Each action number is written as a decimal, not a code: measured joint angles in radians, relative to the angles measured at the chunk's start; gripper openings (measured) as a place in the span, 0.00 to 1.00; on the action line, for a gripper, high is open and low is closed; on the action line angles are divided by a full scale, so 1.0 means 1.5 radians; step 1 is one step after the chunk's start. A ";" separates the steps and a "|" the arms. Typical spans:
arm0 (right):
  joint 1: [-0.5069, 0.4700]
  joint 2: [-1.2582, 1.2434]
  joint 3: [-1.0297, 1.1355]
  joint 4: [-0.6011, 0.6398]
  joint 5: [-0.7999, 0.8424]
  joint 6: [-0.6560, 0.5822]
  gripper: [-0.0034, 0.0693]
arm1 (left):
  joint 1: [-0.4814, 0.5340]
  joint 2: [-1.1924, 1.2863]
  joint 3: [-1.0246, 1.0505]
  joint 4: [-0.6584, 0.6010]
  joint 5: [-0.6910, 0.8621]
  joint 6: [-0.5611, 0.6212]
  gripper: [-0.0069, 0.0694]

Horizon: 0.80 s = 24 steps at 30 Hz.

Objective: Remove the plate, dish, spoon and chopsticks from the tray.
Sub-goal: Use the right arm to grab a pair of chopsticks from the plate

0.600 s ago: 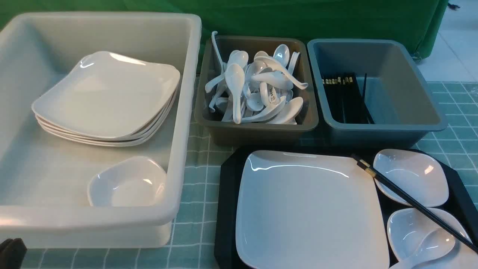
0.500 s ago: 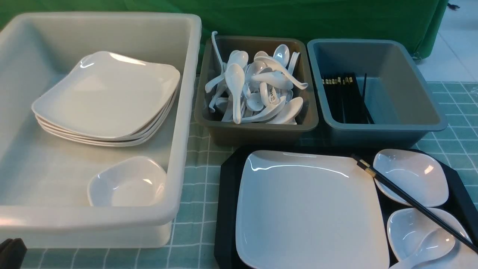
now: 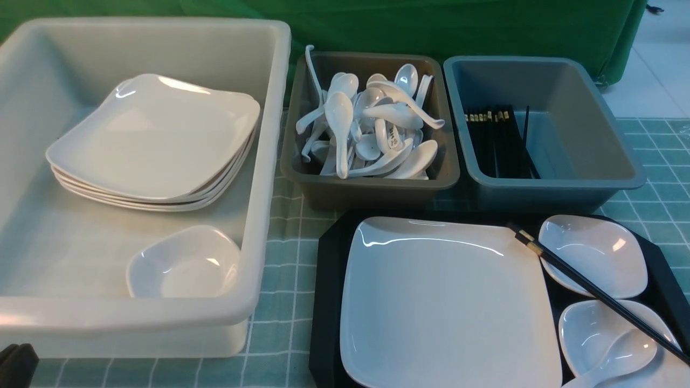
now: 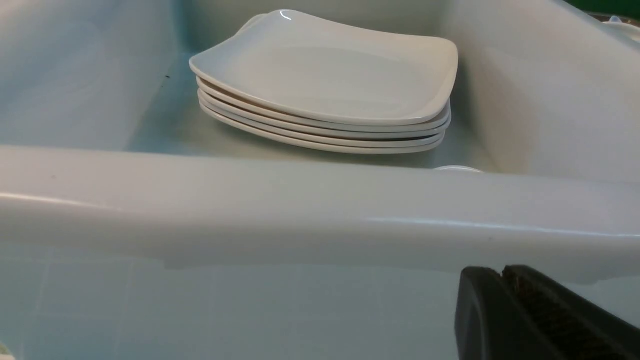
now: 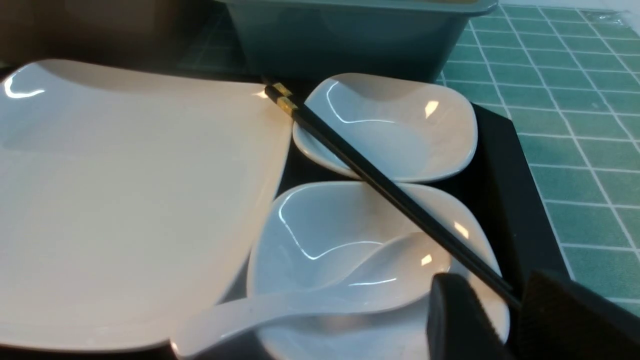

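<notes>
Front view: tray [image 3: 323,302], plate [image 3: 447,302], near dish [image 3: 585,323] and spoon [image 3: 625,353] handle are clipped by the bottom edge, chopsticks [image 3: 593,289] run out at lower right, and the left gripper [image 3: 16,365] is a dark sliver in the lower left corner. Left wrist view shows only part of its fingers [image 4: 480,310], gap unreadable, and the white tub [image 4: 320,200] wall hides all but a sliver of the small dish [image 4: 457,169]. Right wrist view: right gripper [image 5: 500,290] fingers clipped, chopstick tips vanish between them, contact unclear.

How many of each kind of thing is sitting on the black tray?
On the black tray:
Big plate: 1
Small dishes: 2
Spoon: 1
Pair of chopsticks: 1
Total: 5 things, counting the chopsticks pair as one
</notes>
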 joint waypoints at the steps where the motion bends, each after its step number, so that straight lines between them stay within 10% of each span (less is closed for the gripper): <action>1: 0.000 0.000 0.000 0.000 0.000 0.000 0.38 | 0.000 0.000 0.000 0.000 0.000 0.000 0.11; 15: 0.000 0.000 0.000 0.000 0.000 0.001 0.38 | 0.000 0.000 -0.001 -0.369 -0.198 -0.110 0.11; 24: 0.000 0.000 0.000 0.000 0.000 0.001 0.38 | -0.014 0.153 -0.267 -0.354 0.169 0.133 0.11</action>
